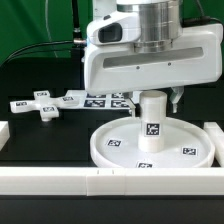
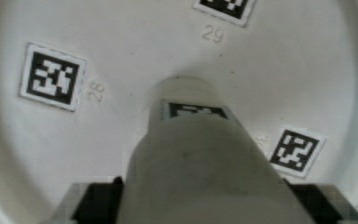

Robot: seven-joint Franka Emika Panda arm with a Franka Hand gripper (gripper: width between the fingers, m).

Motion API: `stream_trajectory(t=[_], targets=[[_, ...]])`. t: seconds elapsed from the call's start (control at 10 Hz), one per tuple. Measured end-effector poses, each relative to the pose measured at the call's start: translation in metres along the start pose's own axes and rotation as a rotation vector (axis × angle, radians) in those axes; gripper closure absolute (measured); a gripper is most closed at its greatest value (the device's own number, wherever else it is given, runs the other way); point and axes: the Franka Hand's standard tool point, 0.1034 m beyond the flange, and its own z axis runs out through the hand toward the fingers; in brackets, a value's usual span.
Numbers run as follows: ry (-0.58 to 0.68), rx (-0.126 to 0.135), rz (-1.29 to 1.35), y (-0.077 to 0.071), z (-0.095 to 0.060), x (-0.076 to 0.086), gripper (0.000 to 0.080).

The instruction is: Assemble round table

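Note:
The large rimmed round disc [image 1: 150, 145] lies flat on the table at the exterior view's right, with tags on its face. The short cylindrical leg [image 1: 152, 120] stands upright at the disc's centre. My gripper [image 1: 152, 100] is directly above it and is shut on the leg's upper end. In the wrist view the leg [image 2: 202, 150] runs down from between my black fingers [image 2: 101, 198] to the disc [image 2: 123, 60]. The cross-shaped foot [image 1: 45, 104] lies on the table at the exterior view's left, apart from the disc.
The marker board [image 1: 108, 100] lies behind the disc, partly hidden by my gripper. White straight border rails run along the front [image 1: 100, 180] and at the exterior view's right [image 1: 213, 135] and left [image 1: 4, 130].

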Motion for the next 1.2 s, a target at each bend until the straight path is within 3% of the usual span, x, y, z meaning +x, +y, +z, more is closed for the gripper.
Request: stream_trajectory(t=[0.4,0.5,0.6,0.8,1.0,1.2], targets=[[0.000,0.007,0.193,0.001,0.000,-0.001,0.0389],[-0.001,0.007,0.191,0.001,0.001,-0.001,0.0254],[-0.001,0.007,0.189,0.001,0.000,-0.001,0.0183],[0.003,-0.003,-0.009,0.003,-0.012,-0.010,0.0156],[0.000,0.006,-0.092,0.014,-0.023,-0.028,0.0151],[-0.003,0.006,-0.094,0.013,-0.021,-0.028,0.0150]])
